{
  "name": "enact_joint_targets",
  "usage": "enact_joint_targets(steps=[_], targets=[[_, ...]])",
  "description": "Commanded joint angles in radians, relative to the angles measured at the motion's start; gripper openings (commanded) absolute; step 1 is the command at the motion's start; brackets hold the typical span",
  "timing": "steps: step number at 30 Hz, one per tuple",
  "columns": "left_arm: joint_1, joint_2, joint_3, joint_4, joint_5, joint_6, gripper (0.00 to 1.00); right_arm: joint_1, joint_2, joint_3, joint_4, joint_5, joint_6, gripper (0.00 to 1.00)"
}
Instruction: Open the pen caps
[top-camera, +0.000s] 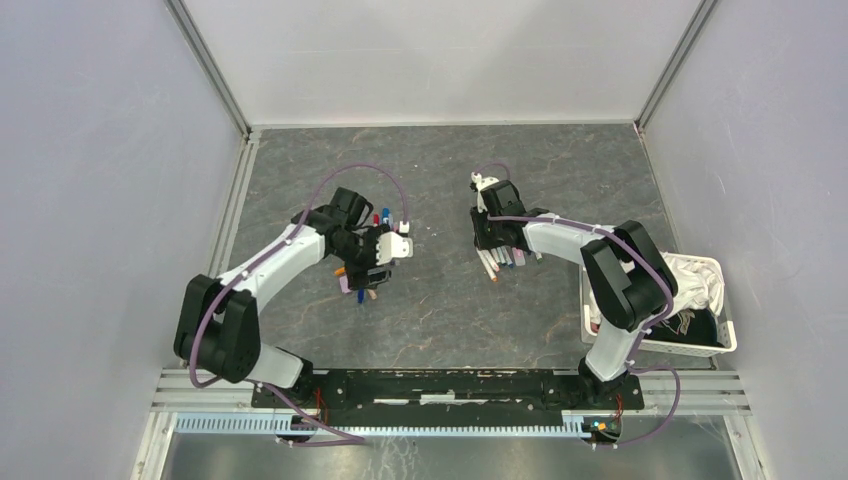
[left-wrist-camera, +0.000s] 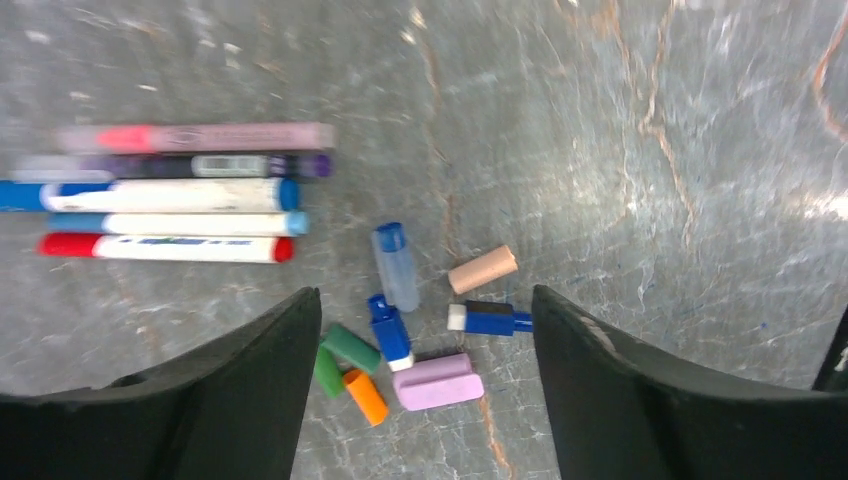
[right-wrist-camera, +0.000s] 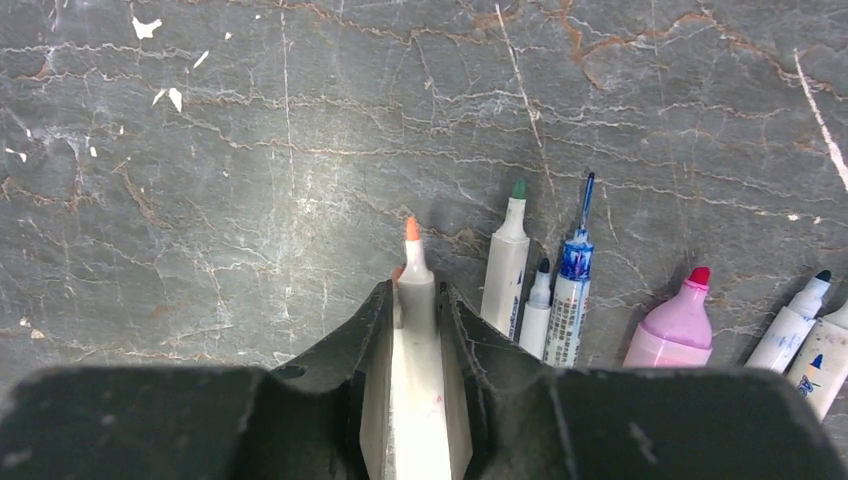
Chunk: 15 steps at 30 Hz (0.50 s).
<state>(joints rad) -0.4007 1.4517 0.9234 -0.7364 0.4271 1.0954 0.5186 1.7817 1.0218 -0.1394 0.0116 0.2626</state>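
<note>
Caps (left-wrist-camera: 391, 331) loose beneath left gripper (left-wrist-camera: 425, 300)

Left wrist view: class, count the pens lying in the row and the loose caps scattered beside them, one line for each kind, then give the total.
Pens in the row: 5
Loose caps: 8
Total: 13

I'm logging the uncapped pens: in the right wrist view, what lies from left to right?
orange-tipped pen → green-tipped pen → short dark-tipped pen → blue-tipped pen → pink marker → slanted dark-tipped pen
</note>
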Motion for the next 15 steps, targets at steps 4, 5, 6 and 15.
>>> enact_joint_targets(steps=[4, 5, 6, 15], targets=[[-0.003, -0.076, 0.272, -0.174, 0.033, -0.179, 1.00, -0.003, -0.023, -0.002, 0.025, 0.049, 0.001, 0.31], [-0.002, -0.080, 0.310, -0.195, 0.026, -0.199, 1.00, -0.003, -0.029, -0.003, 0.025, 0.050, -0.001, 0.31], [-0.002, -0.082, 0.344, -0.212, 0.018, -0.214, 1.00, -0.002, -0.037, -0.007, 0.024, 0.055, -0.001, 0.31], [0.002, -0.217, 0.422, -0.023, -0.174, -0.434, 1.00, 0.087, -0.146, 0.025, 0.021, 0.173, -0.024, 0.36]])
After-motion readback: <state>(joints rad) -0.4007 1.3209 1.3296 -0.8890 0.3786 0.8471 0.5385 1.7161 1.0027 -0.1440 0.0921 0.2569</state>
